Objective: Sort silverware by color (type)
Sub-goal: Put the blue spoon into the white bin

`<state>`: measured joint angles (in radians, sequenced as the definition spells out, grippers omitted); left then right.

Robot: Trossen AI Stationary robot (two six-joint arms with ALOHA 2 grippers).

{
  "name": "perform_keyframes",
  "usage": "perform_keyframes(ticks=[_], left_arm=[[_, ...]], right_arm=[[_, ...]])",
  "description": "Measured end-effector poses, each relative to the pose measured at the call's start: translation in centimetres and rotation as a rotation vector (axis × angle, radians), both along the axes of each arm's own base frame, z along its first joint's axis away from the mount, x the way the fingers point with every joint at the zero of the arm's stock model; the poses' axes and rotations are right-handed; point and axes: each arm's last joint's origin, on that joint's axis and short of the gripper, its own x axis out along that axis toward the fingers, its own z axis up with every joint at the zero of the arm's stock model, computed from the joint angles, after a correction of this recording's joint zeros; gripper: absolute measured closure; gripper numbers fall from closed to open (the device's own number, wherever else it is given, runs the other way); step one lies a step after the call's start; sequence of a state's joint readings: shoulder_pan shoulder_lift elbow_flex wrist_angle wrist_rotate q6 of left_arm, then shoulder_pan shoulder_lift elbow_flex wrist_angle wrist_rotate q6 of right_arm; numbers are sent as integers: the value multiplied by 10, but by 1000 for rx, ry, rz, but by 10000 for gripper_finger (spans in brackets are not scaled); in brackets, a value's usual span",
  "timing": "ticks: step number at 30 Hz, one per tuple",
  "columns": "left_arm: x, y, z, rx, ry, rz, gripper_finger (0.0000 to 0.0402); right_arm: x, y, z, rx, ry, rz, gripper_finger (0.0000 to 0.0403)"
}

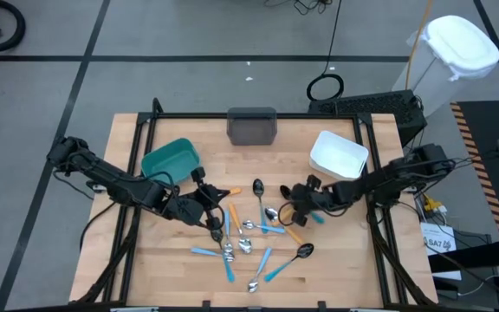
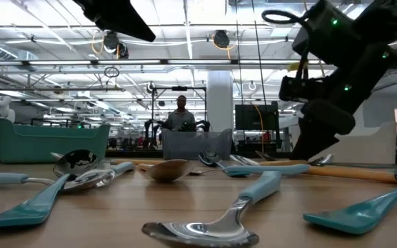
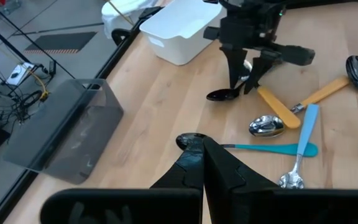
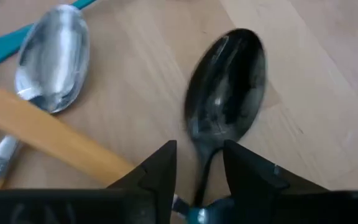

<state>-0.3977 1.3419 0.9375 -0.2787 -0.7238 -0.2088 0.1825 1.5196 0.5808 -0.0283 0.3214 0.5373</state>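
Right hand (image 4: 197, 165): fingers apart, straddling the thin neck of a black-bowled spoon (image 4: 225, 84) lying flat on the wooden table (image 4: 328, 74).
Spoon bowl: just ahead of the fingertips.
Left hand (image 3: 202, 155): fingers together, empty.

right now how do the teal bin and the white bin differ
The teal bin sits on the table's left side, by the left arm; the white bin sits on the right side, by the right arm. Colour differs: one teal, one white. The teal bin lies turned at an angle; the white one is turned the opposite way. Both are open-topped and neither shows any silverware inside.
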Motion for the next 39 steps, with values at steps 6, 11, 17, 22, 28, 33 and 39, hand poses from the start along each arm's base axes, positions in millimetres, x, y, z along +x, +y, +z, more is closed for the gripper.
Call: perform_keyframes(ticks=[6,11,17,22,28,33,39], left_arm=[[0,0,0,0,0,0,401],[0,0,0,-2,-1,1,401],[0,0,0,-3,-2,2,401],[0,0,0,-3,-1,2,401],[0,0,0,1,1,-1,401],[0,0,0,2,2,-1,401],[0,0,0,-1,2,1,401]], right_arm=[[1,-4,-3,43,23,0,314],[0,-4,-3,45,32,4,365],[0,-4,-4,33,44,27,393],[0,-4,-4,15,45,58,393],[3,-4,0,5,35,82,395],[9,-2,7,3,28,115,397],[14,-2,19,-23,15,133,398]])
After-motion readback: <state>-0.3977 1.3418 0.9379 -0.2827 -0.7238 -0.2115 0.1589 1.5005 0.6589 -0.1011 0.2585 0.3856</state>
